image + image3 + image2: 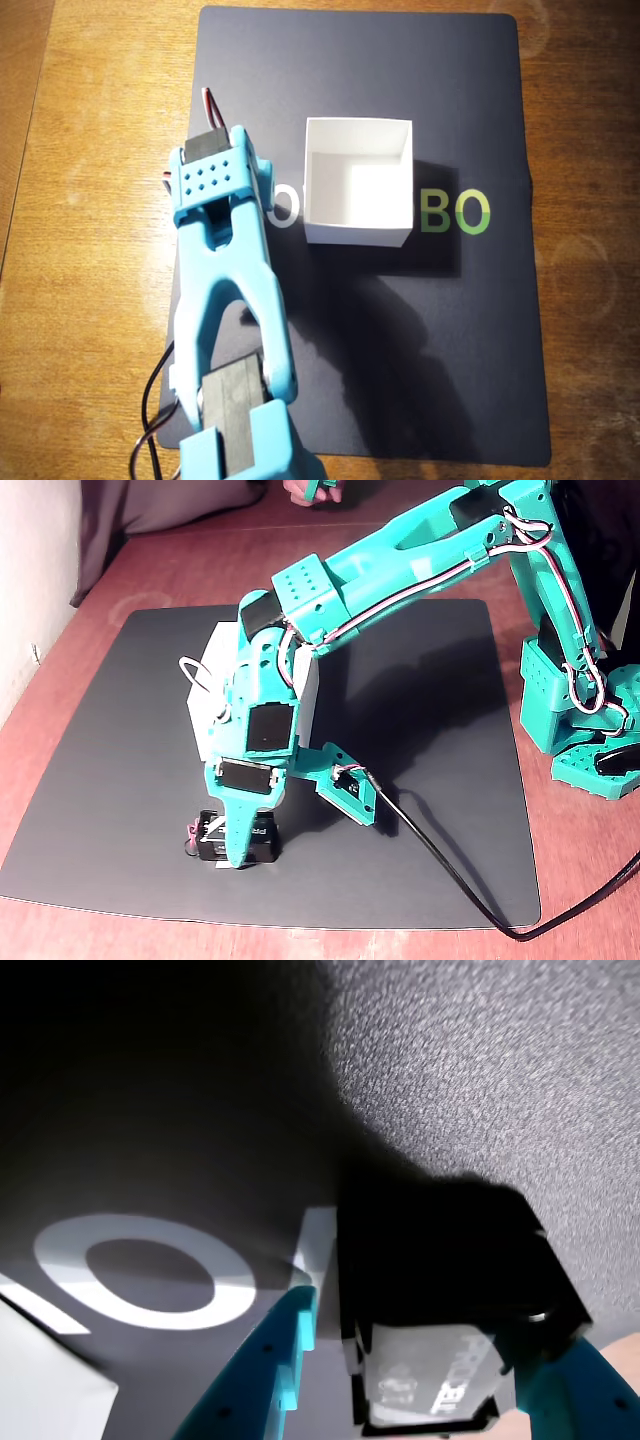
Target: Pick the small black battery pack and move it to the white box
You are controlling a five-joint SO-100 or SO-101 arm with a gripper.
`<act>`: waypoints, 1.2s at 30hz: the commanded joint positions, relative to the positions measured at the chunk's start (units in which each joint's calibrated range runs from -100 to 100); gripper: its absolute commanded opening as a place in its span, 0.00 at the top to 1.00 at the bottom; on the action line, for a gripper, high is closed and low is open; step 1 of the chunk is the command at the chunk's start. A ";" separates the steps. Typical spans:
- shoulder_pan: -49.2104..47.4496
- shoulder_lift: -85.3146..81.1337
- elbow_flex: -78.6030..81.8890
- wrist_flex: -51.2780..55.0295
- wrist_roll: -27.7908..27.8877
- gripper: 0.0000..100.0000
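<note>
Two jaws (seemingly) around battery pack (430, 1385)

It looked like a hobbyist's desk at home rather than a lab. The surface (90, 200) was varnished wood with warm grain, covered by a dark printed mat (480, 330) (big white and green letters on it). A blue 3D-printed arm (420, 540) with loose servo wires stood on it, and dark cloth (160, 505) lay bunched at the far edge.
</note>
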 commanded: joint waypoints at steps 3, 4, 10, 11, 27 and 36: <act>-0.26 -0.22 -0.33 -0.40 0.13 0.80; -0.26 -0.22 -0.51 -0.40 0.13 0.82; -0.26 -0.22 -0.87 -0.31 0.19 0.88; -0.26 -0.31 -0.87 -0.22 0.19 0.88; -1.67 -6.01 -1.32 -0.05 0.19 0.90; -1.79 -13.55 -1.32 -0.13 0.19 0.90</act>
